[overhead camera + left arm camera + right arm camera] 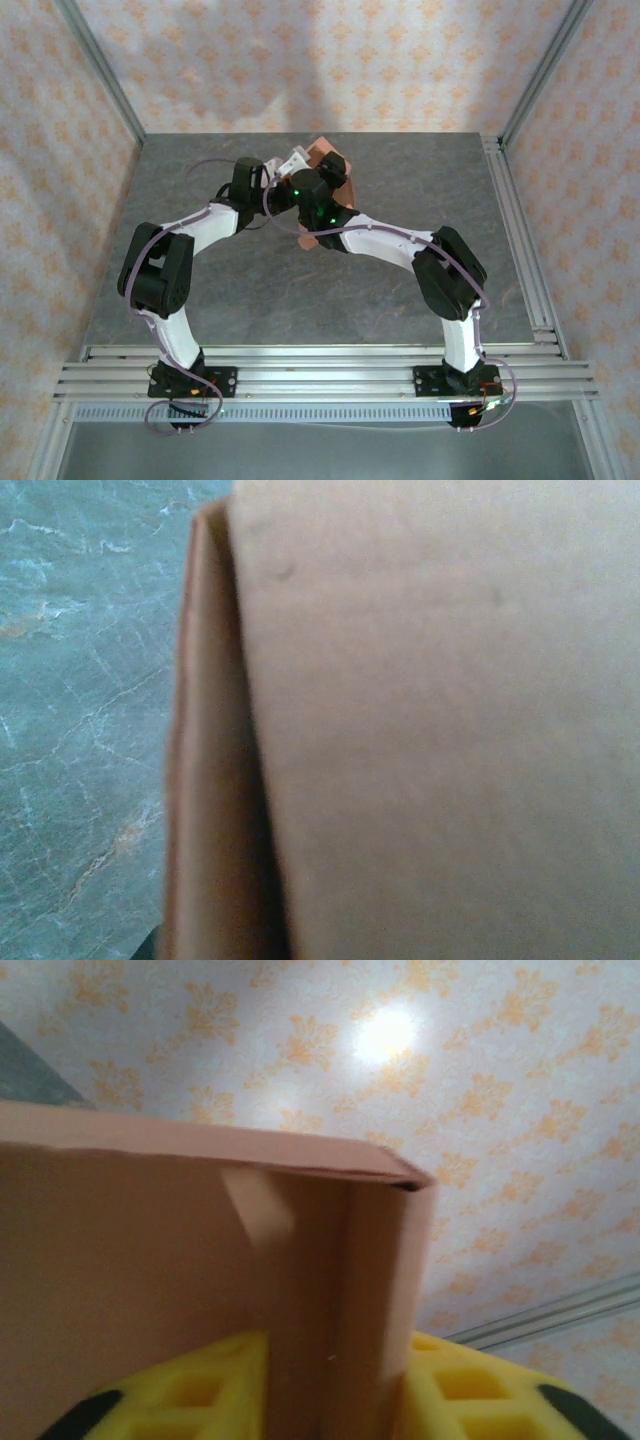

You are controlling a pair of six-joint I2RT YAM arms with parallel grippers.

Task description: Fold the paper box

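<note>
Right, over at twelve o'clock on the counter (250, 290), the paper box (335, 163) is between both arms, partly folded with walls standing. Left gripper (291, 164) is at its nine o'clock with jaws together and cardboard hard up against its camera, though whether a panel is pinched I cannot tell. Right gripper (338, 1365), at twelve o'clock, has yellow fingers (210, 1390) apart either side of a box corner; squeezing or merely straddling, I cannot tell.
</note>
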